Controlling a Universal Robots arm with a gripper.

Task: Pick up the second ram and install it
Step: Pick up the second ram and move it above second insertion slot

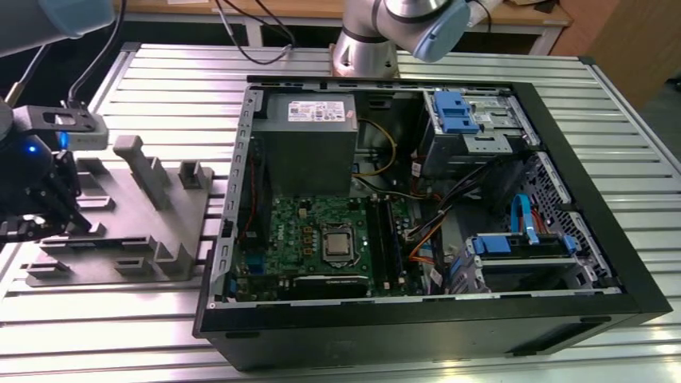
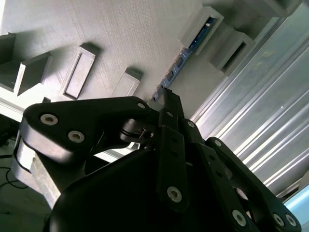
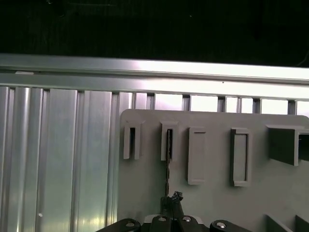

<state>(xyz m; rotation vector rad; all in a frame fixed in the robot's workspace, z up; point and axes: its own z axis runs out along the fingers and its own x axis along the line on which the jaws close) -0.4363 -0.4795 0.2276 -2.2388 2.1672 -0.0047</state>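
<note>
The second ram (image 3: 168, 166) is a thin dark stick seen edge-on, standing in a narrow slot of the grey holder plate (image 3: 212, 198). In the second wrist view the ram (image 2: 186, 55) shows a bluish edge running from that slot towards the fingers. My gripper (image 3: 172, 196) (image 2: 166, 95) is shut on the near end of the stick, its black fingers pressed together around it. In the exterior view the gripper (image 1: 41, 214) hangs over the holder plate (image 1: 133, 239) at the exterior view's left, outside the computer case.
The open computer case (image 1: 596, 263) lies on the slatted metal table (image 1: 171, 72). Inside it are the green motherboard (image 1: 309, 239) with long black slots (image 1: 385, 239), the grey power supply (image 1: 309, 132) and loose cables (image 1: 426, 231). Raised grey blocks (image 1: 143, 167) stand on the holder.
</note>
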